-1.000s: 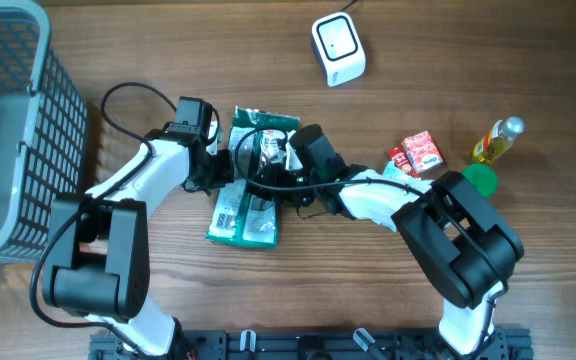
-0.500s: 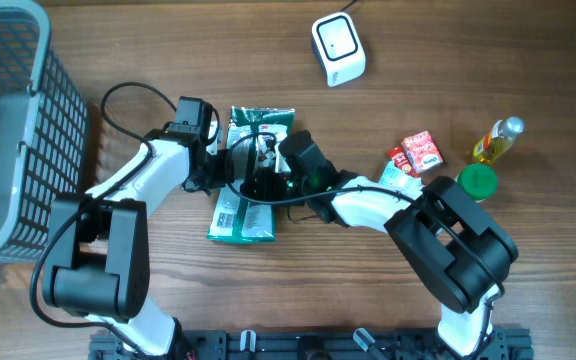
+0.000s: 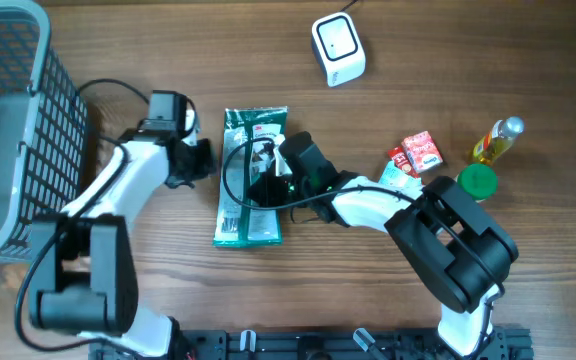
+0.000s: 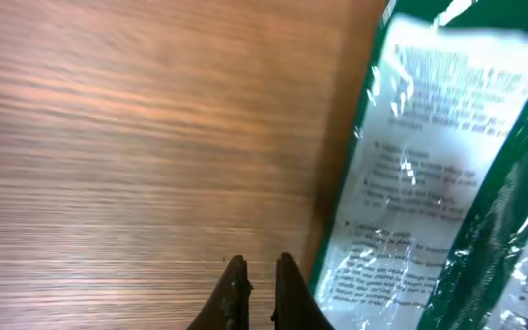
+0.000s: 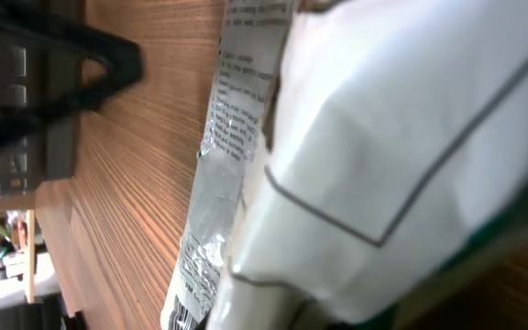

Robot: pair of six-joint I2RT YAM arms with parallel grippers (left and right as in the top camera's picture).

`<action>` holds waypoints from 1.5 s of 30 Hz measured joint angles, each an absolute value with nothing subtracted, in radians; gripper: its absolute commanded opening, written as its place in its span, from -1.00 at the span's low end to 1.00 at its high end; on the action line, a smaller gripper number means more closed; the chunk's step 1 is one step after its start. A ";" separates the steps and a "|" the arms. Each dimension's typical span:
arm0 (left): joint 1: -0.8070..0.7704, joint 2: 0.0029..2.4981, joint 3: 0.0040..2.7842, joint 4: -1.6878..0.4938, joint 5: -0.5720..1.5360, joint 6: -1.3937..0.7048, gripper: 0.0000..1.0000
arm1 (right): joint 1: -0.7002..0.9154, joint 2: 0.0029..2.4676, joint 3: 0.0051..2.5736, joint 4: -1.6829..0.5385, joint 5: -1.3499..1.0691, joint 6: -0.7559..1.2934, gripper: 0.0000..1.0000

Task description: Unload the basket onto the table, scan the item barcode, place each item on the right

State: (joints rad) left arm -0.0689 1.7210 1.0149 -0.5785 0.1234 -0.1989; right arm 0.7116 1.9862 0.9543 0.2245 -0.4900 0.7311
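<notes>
Pinching stage, 0 scans done | right pincer pressed together on flat green-and-white plastic packet lying mid wooden table | long axis near-to-far, slightly tilted, top end far | left pincer pressed together, empty, beside packet | white box-shaped scanner well apart: lift, presenting barcode left

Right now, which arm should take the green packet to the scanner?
Right: the right gripper looks closed on the green packet, nearer the scanner; left gripper is shut over the table.
</notes>
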 measured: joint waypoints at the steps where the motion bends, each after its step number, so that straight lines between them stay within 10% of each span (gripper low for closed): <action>1: -0.058 1.707 1.015 -0.578 0.121 -0.200 -0.78 | 0.708 1.986 0.954 0.224 -0.490 0.728 -0.91; 4: -0.025 1.686 1.016 -0.563 0.118 -0.199 -0.54 | 0.694 1.986 0.954 0.233 -0.493 0.685 -0.91; 5: -0.018 1.686 1.016 -0.552 0.117 -0.197 -0.07 | 0.693 1.986 0.954 0.237 -0.496 0.670 -0.92; 6: -0.004 1.686 1.017 -0.535 0.110 -0.198 1.00 | 0.692 1.986 0.954 0.244 -0.501 0.641 -0.91; 13: 0.054 1.686 1.017 -0.458 0.091 -0.192 1.00 | 0.678 1.877 0.971 0.064 -0.524 0.390 -0.91; 24: 0.054 1.686 1.017 -0.455 0.087 -0.192 1.00 | 0.584 1.718 1.569 -0.880 -0.226 -0.371 -0.92; 33: 0.054 1.686 1.017 -0.455 0.087 -0.192 1.00 | 0.574 1.724 1.673 -0.682 0.137 -0.979 -0.92; 45: 0.054 1.686 1.017 -0.455 0.087 -0.192 1.00 | 0.432 1.991 1.672 -0.132 0.237 -1.116 -0.91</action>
